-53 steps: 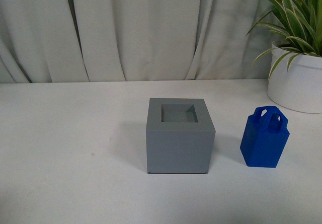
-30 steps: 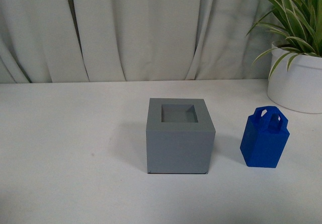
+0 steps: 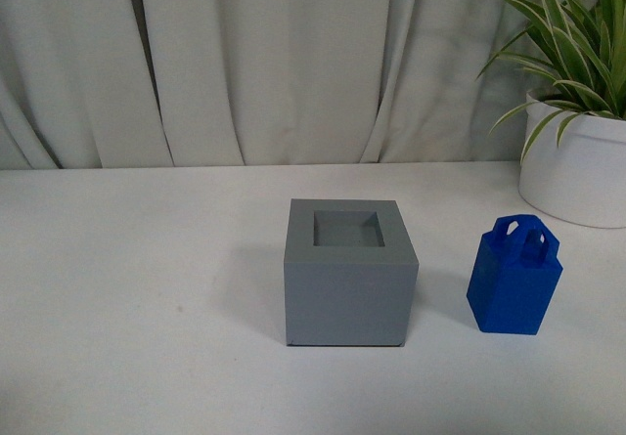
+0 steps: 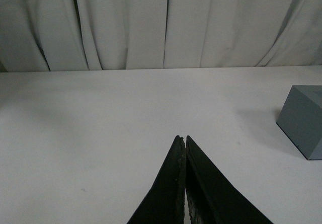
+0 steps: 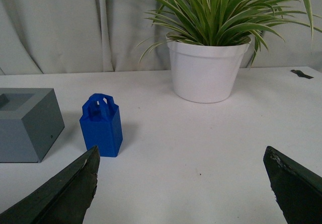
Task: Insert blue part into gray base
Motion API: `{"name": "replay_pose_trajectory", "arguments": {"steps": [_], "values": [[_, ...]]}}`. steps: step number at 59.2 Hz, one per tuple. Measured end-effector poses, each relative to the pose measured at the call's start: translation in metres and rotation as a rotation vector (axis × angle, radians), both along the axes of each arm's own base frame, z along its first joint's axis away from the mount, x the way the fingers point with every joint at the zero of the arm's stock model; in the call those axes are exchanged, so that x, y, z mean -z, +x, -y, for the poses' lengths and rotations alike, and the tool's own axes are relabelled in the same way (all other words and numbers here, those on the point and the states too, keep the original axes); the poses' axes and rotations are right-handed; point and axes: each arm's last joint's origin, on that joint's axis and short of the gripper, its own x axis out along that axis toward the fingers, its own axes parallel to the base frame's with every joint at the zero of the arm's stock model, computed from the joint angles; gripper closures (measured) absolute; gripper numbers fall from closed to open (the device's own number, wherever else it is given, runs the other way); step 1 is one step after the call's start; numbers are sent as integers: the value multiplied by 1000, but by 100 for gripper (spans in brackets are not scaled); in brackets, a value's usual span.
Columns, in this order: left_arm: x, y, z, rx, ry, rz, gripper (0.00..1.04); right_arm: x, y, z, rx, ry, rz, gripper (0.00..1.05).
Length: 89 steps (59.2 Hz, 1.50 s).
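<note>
The gray base (image 3: 350, 272) stands in the middle of the white table with its square recess facing up and nothing in it. To its right, a short gap away, the blue part (image 3: 514, 276) stands upright with its loop handle on top. Neither arm shows in the front view. In the left wrist view my left gripper (image 4: 182, 138) is shut with nothing between its fingers, and a corner of the gray base (image 4: 304, 121) lies off to one side. In the right wrist view my right gripper (image 5: 181, 156) is wide open over bare table, short of the blue part (image 5: 102, 126) and the gray base (image 5: 27, 124).
A white pot with a striped green plant (image 3: 572, 154) stands at the back right of the table, behind the blue part. A pale curtain (image 3: 274, 54) hangs along the table's far edge. A small dark scrap (image 5: 301, 73) lies beyond the pot.
The front view has shifted slightly: the table's far edge and the pot sit a little lower and the plant does too. The blue part and gray base stand where they were.
</note>
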Motion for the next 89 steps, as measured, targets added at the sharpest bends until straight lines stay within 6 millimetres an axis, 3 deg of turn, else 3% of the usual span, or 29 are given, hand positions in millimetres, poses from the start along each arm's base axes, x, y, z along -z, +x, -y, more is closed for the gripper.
{"name": "replay_pose_trajectory", "arguments": {"steps": [7, 19, 40, 56, 66, 89], "values": [[0, 0, 0, 0, 0, 0, 101, -5, 7, -2, -220, -98, -80, 9], [0, 0, 0, 1, 0, 0, 101, -43, 36, 3, -298, -233, -138, 9], [0, 0, 0, 1, 0, 0, 101, -96, 123, 11, -605, -500, -334, 9], [0, 0, 0, 1, 0, 0, 101, -96, 191, -10, -833, -744, -490, 9], [0, 0, 0, 1, 0, 0, 101, -88, 223, -24, -871, -870, -550, 9], [0, 0, 0, 0, 0, 0, 101, -70, 265, -49, -939, -944, -685, 9]]}}
